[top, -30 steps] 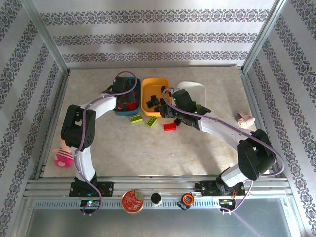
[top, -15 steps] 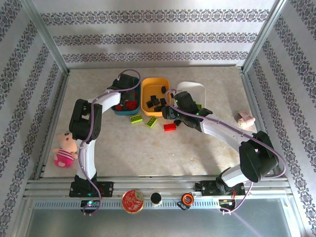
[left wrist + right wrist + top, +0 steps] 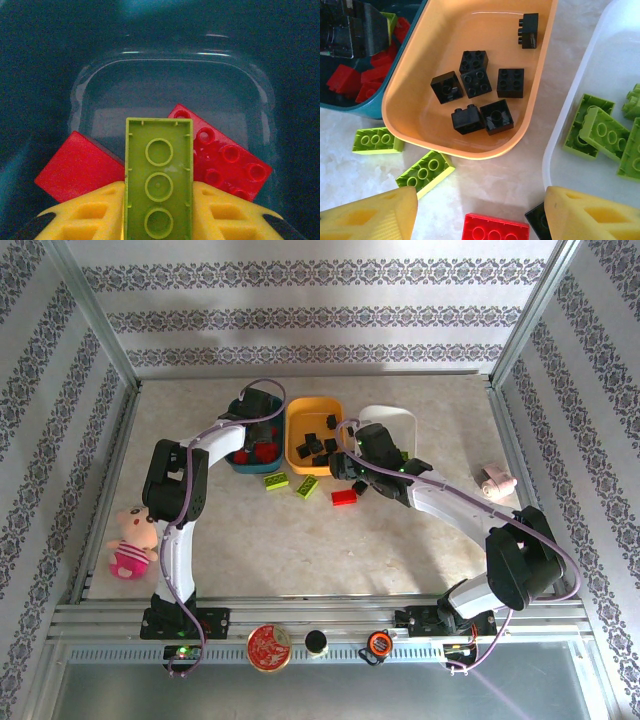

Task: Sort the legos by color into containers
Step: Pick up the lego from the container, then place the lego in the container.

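My left hand [image 3: 159,212], clamped on a lime brick [image 3: 159,170] over the teal tray [image 3: 170,85] and its red bricks [image 3: 227,160]: lift straight, carry to the white tray [image 3: 612,75].

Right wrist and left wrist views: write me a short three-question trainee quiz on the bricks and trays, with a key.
1. True or false: the orange tray holds black bricks and no other colour.
2. What is the left gripper shut on? A: a red brick. B: a green brick. C: a black brick.
3. In the right wrist view, how many green bricks lie on the table beside the orange tray?
Key: 1 true; 2 B; 3 two.
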Available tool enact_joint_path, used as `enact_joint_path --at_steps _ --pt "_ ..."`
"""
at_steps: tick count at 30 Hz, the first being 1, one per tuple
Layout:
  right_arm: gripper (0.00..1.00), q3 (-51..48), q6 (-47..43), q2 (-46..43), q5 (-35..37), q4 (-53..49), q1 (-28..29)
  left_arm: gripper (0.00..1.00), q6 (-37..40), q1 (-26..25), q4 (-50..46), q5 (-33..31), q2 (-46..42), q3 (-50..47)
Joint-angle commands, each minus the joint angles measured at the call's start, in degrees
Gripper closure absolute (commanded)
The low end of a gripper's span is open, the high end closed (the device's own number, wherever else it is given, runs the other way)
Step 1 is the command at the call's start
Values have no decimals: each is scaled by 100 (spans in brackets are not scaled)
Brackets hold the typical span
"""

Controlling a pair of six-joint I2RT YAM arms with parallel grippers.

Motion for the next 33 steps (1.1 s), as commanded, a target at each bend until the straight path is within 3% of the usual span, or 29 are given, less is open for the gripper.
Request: enact_joint_path --at_steps 1,9,16,23,31,33 --pt "32 -90 3 -96 -49 116 -61 72 22 87 -216 110 -144 -31" --pt "32 -288 91 -326 14 197 -138 73 -114 -54 78 287 -1146 -536" --pt "32 -911 318 -982 258 243 -382 73 -54 -1190 184 369 -1801 -664" --pt "32 -1737 494 -2117 777 34 -647 73 -673 -2440 534 1241 -931 50" --pt "31 -2332 535 -3153 911 -311 -685 71 -1127 -2826 271 1735 750 1988" --pt "30 -2445 559 -3285 867 -350 -685 62 -1195 -2826 192 1782 1029 2388"
